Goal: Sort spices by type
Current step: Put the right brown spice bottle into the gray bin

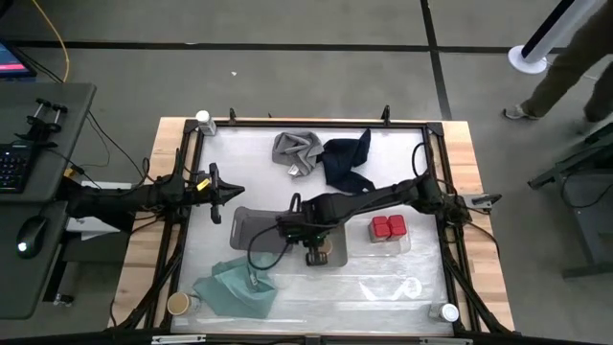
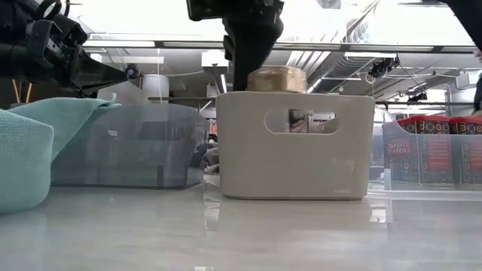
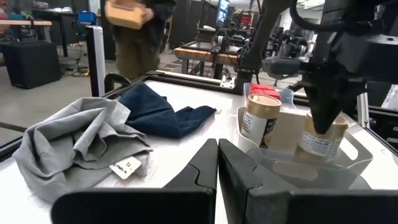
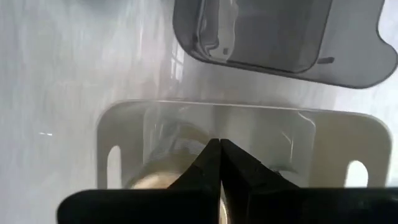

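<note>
Two tan-topped spice jars stand upright in the white tray at mid-table. My right gripper is shut and points down over the nearer jar's tan top. Two red spice jars sit in the clear tray to the right. Another tan-topped jar stands at the table's near left corner. White-capped jars stand at the far left corner and the near right corner. My left gripper waits shut at the table's left side. My right gripper's shut fingertips come from above, pointing down, at the tan top of the jar in the white tray. That jar stands upright on the tray's floor. Whether the tips touch the top I cannot tell.
An empty grey tray lies just left of the white one. A grey cloth and a navy cloth lie at the far side, and a teal cloth at the near left. A person stands beyond the far right corner.
</note>
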Robot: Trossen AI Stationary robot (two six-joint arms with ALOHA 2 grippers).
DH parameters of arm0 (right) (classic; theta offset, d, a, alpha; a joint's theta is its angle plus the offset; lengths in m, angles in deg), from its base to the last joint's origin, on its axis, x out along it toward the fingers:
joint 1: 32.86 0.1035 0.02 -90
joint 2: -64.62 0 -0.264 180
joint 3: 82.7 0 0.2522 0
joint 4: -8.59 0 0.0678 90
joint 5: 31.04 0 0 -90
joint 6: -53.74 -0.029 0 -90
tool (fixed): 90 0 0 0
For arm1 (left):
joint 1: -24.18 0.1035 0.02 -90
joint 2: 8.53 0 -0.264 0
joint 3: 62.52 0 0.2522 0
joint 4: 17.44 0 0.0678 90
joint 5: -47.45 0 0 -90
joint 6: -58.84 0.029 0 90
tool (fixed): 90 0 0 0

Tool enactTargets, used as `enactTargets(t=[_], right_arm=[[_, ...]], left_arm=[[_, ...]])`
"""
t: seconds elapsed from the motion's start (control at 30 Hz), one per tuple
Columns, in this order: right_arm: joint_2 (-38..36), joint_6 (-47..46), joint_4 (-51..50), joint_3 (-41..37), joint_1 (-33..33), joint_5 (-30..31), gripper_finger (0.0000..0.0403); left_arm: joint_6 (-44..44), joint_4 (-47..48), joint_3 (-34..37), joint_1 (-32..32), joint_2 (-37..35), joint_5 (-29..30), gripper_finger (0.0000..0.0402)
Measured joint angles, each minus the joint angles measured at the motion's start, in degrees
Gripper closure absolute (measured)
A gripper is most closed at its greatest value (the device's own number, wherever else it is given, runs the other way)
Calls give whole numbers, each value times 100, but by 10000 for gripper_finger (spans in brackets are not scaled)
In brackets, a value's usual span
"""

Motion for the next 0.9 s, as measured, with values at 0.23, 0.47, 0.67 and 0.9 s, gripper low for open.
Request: enactTargets(t=[0.23,0.47,0.67,0.9], right_arm=[[-5,342,-571,0,19,498,402],[-152,472,-991,0,13,1063,402],[-624,125,-213,0,13,499,403],[-612,65,323,4,99,-793,403]], left_arm=[[0,1,0,-1,0,0,402],[0,0,0,0,0,0,402],[-1,0,0,-1,0,0,401],[-1,1,0,-2,-2,0,402]])
